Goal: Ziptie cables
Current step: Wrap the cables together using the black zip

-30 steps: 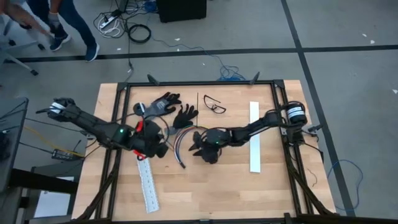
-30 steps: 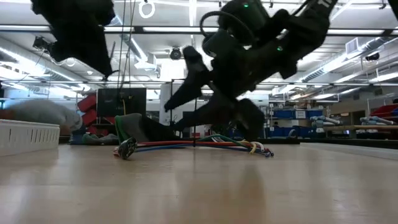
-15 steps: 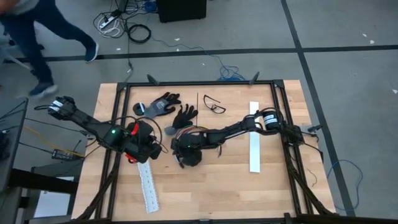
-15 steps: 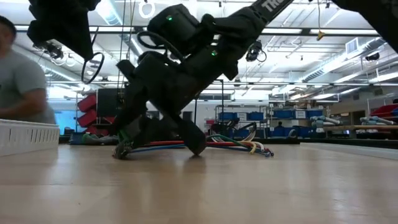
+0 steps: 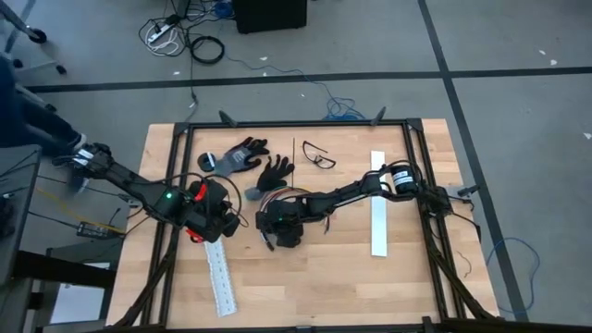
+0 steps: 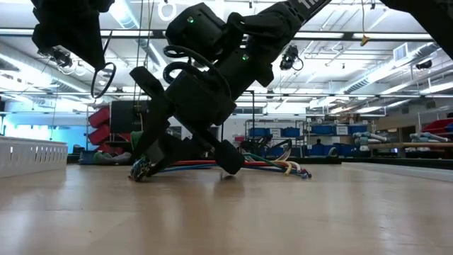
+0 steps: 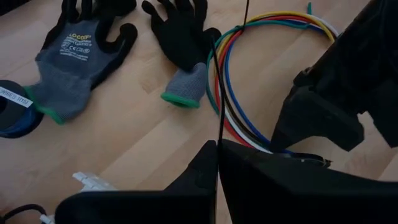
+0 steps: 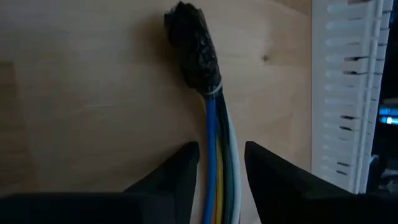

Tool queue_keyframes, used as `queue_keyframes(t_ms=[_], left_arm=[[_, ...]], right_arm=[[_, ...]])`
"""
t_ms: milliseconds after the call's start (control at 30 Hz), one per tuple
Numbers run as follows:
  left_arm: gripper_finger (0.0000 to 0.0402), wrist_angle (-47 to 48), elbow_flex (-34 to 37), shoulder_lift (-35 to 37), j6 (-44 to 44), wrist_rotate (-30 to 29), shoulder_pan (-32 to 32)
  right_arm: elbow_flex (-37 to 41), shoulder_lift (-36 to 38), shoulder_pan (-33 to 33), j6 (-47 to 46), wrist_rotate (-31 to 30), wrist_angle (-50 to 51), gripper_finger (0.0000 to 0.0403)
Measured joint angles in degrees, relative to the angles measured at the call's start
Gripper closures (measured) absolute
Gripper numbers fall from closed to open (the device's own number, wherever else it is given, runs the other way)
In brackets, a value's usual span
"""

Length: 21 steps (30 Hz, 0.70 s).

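Right claw (image 5: 270, 231) sits low at the centre of the high view, fingers parted and straddling the cables (image 8: 217, 168) without yet pinching them. In the right wrist view the bundle runs up between the two fingers (image 8: 177, 177), and its black-wrapped end (image 8: 193, 46) lies on the bare worktop (image 8: 81, 93) just ahead of them, beside a white slotted strip (image 8: 348, 93) at that picture's right edge. From above, the cables (image 5: 282, 194) loop from the claw up toward the black glove (image 5: 276, 170) in the upper middle. Left claw (image 5: 217, 222), clenched on a thin black tie (image 7: 227, 81), hangs just left of the right one, over the top end of that same strip.

Against the frame a second ago, the right arm has swung left from mid-worktop onto the bundle's end and its fingers have narrowed. The person walking at upper left has nearly gone from view.
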State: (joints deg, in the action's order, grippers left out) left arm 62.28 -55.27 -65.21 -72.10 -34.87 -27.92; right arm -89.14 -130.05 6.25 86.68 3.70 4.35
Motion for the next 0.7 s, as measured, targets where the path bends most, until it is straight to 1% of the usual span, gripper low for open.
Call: queue_keyframes(t_ms=[133,333,433,500,567,633,700], left_arm=[[0.0401,0.05,0.0,0.0,0.1,-0.28,0.0],[0.0401,-0.01,0.0,0.0,0.7,-0.69,0.0],[0.0401,-0.01,0.0,0.0,0.72,-0.98,0.0],[0.0401,0.03,0.02,-0.02,0.72,-1.21,0.0],[0.0401,0.0,0.02,-0.02,0.79,-1.68,0.0],[0.0401,-0.04,0.02,-0.02,0.96,-1.73,0.0],[0.0401,-0.23,0.02,-0.02,1.07,-1.99,0.0]], right_arm=[[-0.13,-1.14,0.81,-1.33,2.85,-0.69,0.0283],[-0.17,-2.48,1.64,-2.94,4.4,-2.75,0.0304],[-0.13,-2.61,1.85,-5.61,7.35,-4.9,0.0331],[0.01,-2.67,2.2,-8.43,8.53,-7.09,0.036],[-0.2,-2.76,2.77,-11.29,8.41,-9.15,0.0389],[-1.15,-2.89,3.11,-15.72,7.14,-9.63,0.0395],[-1.77,-2.61,3.26,-19.28,3.79,-9.35,0.0399]])
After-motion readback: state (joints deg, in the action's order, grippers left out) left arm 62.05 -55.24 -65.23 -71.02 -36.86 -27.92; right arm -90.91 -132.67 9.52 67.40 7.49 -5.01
